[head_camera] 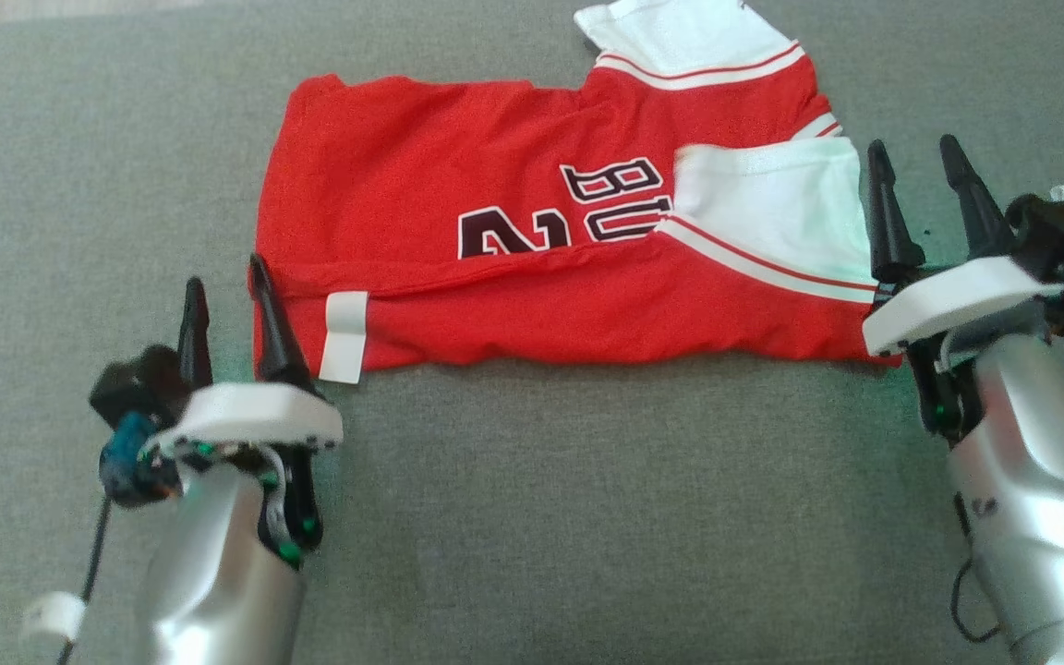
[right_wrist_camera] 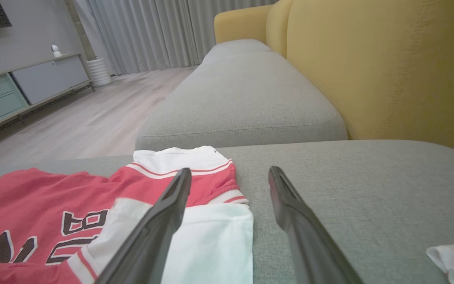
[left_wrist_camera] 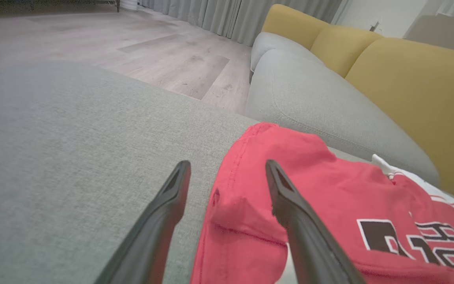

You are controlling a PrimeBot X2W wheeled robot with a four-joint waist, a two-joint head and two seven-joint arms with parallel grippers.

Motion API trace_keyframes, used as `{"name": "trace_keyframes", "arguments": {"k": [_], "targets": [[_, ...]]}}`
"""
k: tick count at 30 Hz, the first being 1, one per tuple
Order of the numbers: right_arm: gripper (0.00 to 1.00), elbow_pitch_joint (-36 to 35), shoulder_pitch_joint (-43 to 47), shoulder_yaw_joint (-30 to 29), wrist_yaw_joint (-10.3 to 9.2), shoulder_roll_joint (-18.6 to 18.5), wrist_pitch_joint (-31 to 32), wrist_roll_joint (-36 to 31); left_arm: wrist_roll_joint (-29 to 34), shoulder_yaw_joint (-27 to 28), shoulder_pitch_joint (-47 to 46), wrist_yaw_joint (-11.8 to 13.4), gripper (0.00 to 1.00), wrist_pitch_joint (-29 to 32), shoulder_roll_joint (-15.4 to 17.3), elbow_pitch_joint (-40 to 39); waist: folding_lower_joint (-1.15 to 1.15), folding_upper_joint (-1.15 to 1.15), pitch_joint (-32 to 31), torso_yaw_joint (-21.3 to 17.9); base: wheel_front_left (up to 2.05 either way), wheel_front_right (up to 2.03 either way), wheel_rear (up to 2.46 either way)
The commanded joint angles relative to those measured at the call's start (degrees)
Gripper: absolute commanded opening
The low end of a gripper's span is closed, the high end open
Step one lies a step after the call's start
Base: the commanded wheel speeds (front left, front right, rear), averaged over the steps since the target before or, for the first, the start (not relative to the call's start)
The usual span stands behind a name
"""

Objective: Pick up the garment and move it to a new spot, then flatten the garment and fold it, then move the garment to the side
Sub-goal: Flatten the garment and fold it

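garment: red short-sleeved cloth jersey [head_camera: 513, 231], white sleeves, dark lettering, folded lengthwise, flat on grey fabric sofa cushion [head_camera: 587, 508] | left fingers [head_camera: 273, 337]: spread, empty, at hem corner | right fingers [head_camera: 888, 231]: spread, empty, beside white sleeve

garment [head_camera: 458, 166] | dark lettering [head_camera: 615, 180] reads "BU" | digit [head_camera: 504, 235] partly hidden, likely "2"

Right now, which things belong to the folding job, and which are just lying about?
Job: red jersey; left pincer and right pincer, both open.
Lying about: another red-and-white garment; yellow sofa back; cabinet; curtains.
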Motion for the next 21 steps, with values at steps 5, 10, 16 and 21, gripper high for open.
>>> {"name": "trace_keyframes", "arguments": {"k": [5, 10, 16, 21], "targets": [[1.0, -5.4, 6.5, -3.6, 0.37, 3.3, -0.7, -4.4, 8.5, 2.1, 6.1, 0.3, 1.0, -0.4, 1.2, -5.8, 0.0, 0.0, -3.1, 0.0, 0.0, 0.0, 0.0], [1.0, -7.5, 13.3, -6.2, 0.37, 5.3, -0.7, -7.2, 14.6, 1.8, 12.1, -0.3, 1.0, -0.4, 1.2, -6.9, 0.0, 0.0, -7.2, 0.2, 0.0, 0.0, 0.0], [1.0, -8.6, 20.3, -8.1, 0.37, 7.1, -0.7, -8.5, 16.6, 1.8, 19.1, -0.9, 1.0, -0.4, 1.2, -8.2, 0.0, 0.0, -12.3, 0.6, 0.0, 0.0, 0.0], [1.0, -8.3, 23.4, -8.7, 0.37, 7.8, -0.7, -8.8, 16.9, 1.1, 22.3, -1.2, 1.0, -0.4, 1.2, -9.1, 0.0, 0.0, -14.2, 1.0, 0.0, 0.0, 0.0]]}}
